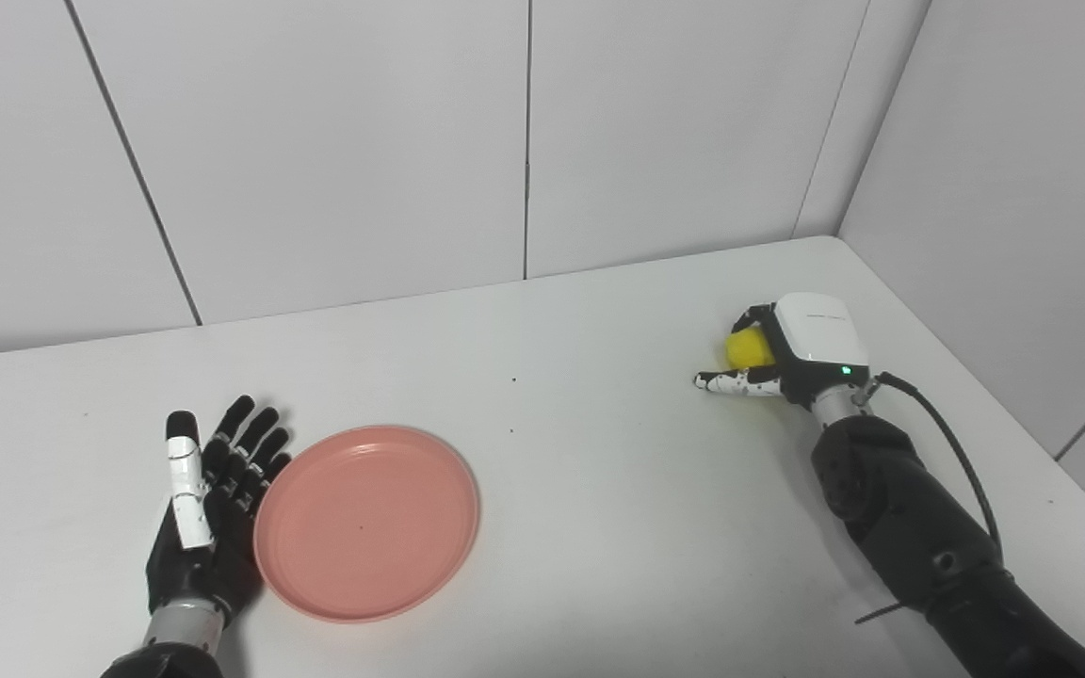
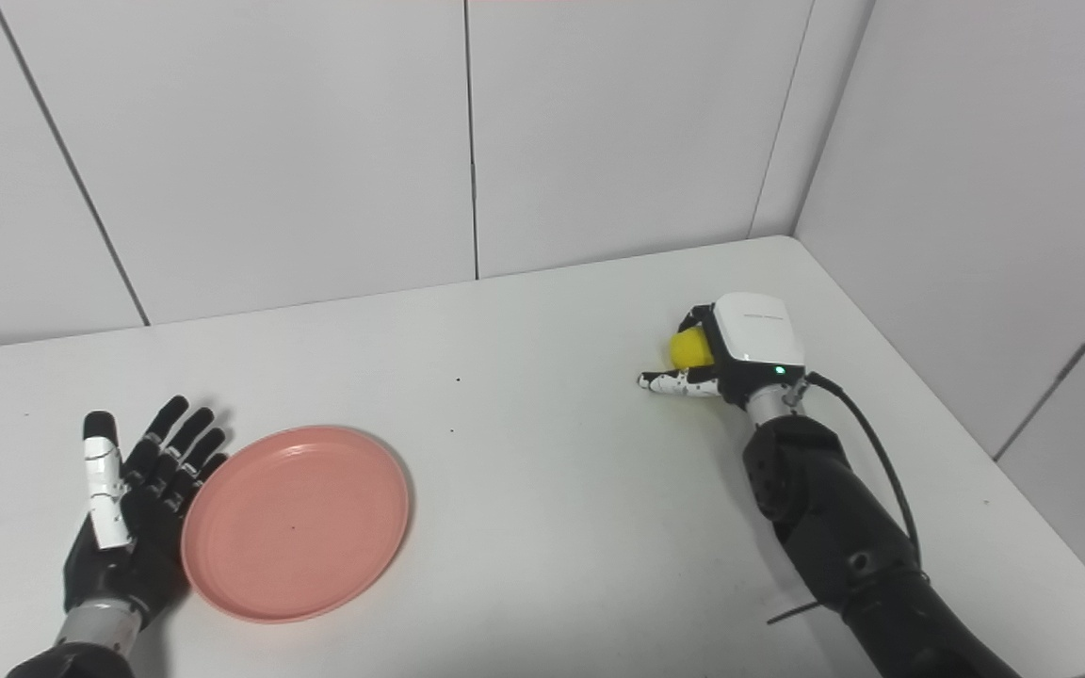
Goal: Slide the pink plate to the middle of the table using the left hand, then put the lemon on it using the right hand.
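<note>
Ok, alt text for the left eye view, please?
Right hand is curled around a yellow lemon on the white table; open left hand lies beside a round pink plastic plate at left.

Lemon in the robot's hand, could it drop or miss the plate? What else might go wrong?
The lemon is mostly hidden under the right hand, so the hold looks unsure; it could slip and roll. The pink plate lies left of the table's middle, far from it. The open left hand only rests flat against its rim, so a push might spin it.
</note>
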Controlling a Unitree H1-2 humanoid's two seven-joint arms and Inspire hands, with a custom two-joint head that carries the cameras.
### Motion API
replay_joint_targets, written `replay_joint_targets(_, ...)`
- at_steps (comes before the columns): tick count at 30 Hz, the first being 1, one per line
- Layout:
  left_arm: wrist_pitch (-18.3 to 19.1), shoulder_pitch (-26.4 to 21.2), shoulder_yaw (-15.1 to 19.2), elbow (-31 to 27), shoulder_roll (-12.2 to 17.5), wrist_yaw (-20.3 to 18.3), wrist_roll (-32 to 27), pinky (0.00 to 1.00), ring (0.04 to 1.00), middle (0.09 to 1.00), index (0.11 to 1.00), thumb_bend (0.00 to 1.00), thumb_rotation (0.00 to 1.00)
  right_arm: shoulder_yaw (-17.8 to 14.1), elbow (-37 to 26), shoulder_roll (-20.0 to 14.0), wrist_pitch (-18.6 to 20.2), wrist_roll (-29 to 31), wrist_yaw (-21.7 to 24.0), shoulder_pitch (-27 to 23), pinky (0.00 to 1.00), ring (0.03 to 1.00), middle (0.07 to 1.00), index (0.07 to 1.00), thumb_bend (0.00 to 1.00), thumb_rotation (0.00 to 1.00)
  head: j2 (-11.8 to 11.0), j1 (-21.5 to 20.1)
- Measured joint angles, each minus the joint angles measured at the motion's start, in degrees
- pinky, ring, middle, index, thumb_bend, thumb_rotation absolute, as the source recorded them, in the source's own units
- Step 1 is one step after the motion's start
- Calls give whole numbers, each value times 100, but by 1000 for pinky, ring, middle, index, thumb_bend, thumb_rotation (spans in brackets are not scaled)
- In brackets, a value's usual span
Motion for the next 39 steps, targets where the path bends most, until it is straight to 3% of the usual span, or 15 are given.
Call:
replay_joint_targets(8,0,3,-42,-6,29,51,-49,960,923,906,897,673,989,37,-75,-45,54,94,136,1,461,550,604,627,514,432,26,-9)
replay_joint_targets(10,0,3,-54,-6,42,59,-89,967,926,907,899,673,989,37,-85,-63,54,151,173,0,431,518,580,612,513,450,26,-9)
replay_joint_targets(14,0,2,-76,-6,52,72,-103,962,924,908,897,668,994,45,-105,-83,60,163,208,0,464,562,617,635,530,500,18,-18)
replay_joint_targets(16,0,2,-84,-6,57,75,-108,964,926,908,897,667,997,65,-130,-107,64,163,238,1,407,494,559,595,517,476,18,-18)
replay_joint_targets(21,0,2,-92,-10,67,79,-108,959,921,907,896,649,1000,146,-359,-170,64,153,422,25,364,447,520,570,527,447,9,26)
replay_joint_targets(25,0,3,-98,-27,61,88,-108,950,915,901,891,644,994,148,-591,-188,52,219,567,74,247,305,376,460,523,413,26,53)
replay_joint_targets(28,0,4,-122,-47,53,111,-106,950,916,903,895,645,998,153,-826,-200,4,241,694,121,200,253,319,391,528,385,35,88)
replay_joint_targets(32,0,10,-139,-57,39,117,-105,950,920,908,900,651,995,160,-1065,-289,-247,222,687,119,155,205,272,344,515,391,35,184)
replay_joint_targets(39,0,31,-157,-72,-30,125,-97,934,916,906,898,673,968,166,-1659,-343,-284,180,969,28,114,161,223,276,510,426,35,360)
